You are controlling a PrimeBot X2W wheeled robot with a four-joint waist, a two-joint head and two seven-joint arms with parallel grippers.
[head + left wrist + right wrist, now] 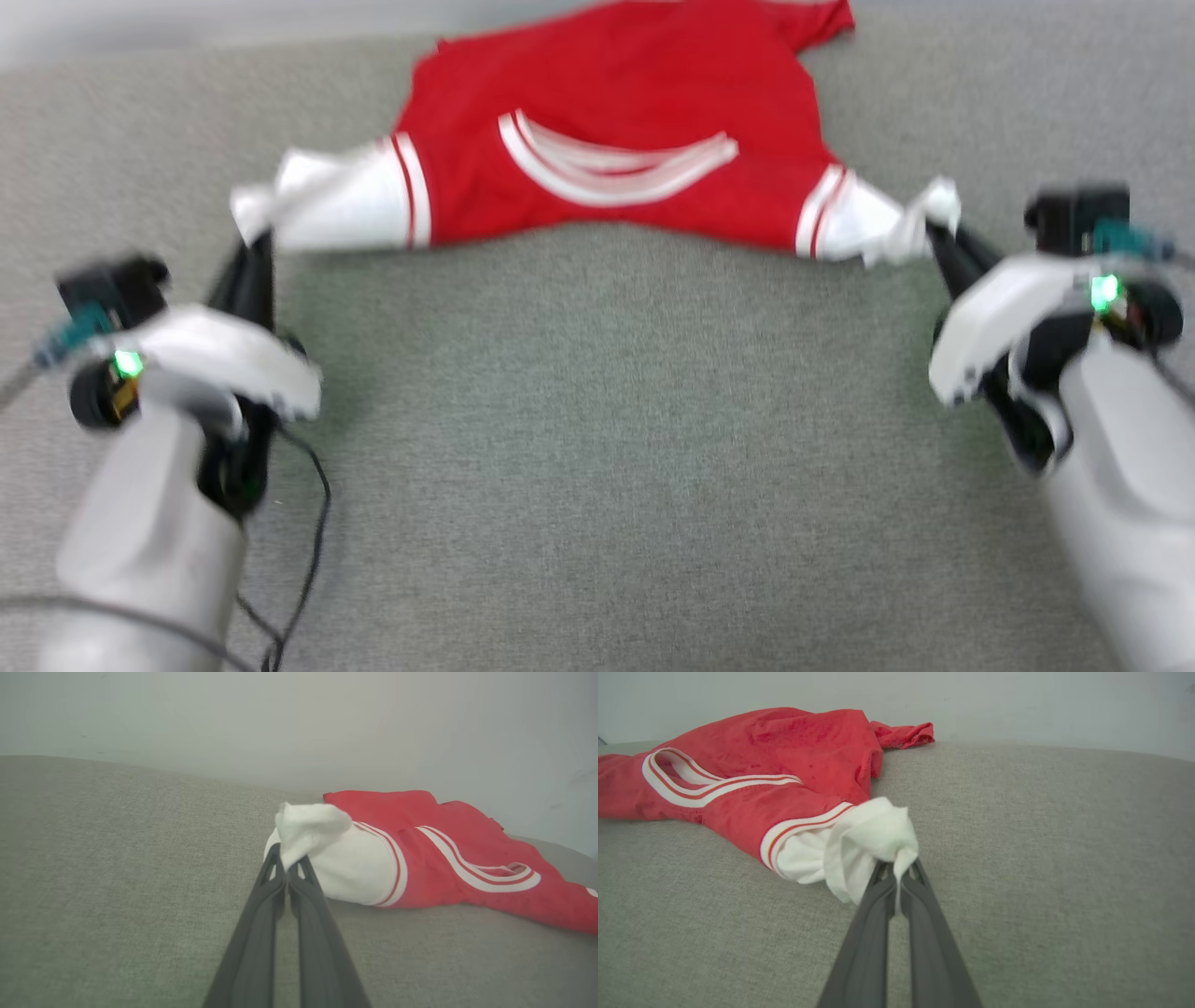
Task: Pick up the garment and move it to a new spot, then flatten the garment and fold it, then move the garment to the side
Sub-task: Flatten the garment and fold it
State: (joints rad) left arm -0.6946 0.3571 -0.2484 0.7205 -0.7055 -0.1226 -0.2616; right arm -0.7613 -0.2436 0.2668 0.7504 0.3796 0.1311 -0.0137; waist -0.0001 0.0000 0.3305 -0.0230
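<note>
Task item: the garment (607, 84), a red jersey-style T-shirt with white short sleeves and red-and-white striped trim, lay at the far side of the grey woven fabric surface (597, 420), sleeves drawn outward.
Writing: none could be read. The upturned face showed plain red cloth and the striped neck band (607, 173).
Left arm: the left gripper (257, 245) was clamped on the bunched left sleeve tip (308, 826).
Right arm: the right gripper (934, 233) was clamped on the bunched right sleeve tip (878, 835).
Surroundings: a pale wall (299, 718) stood behind. Black cables (308, 523) trailed beside the left forearm.
</note>
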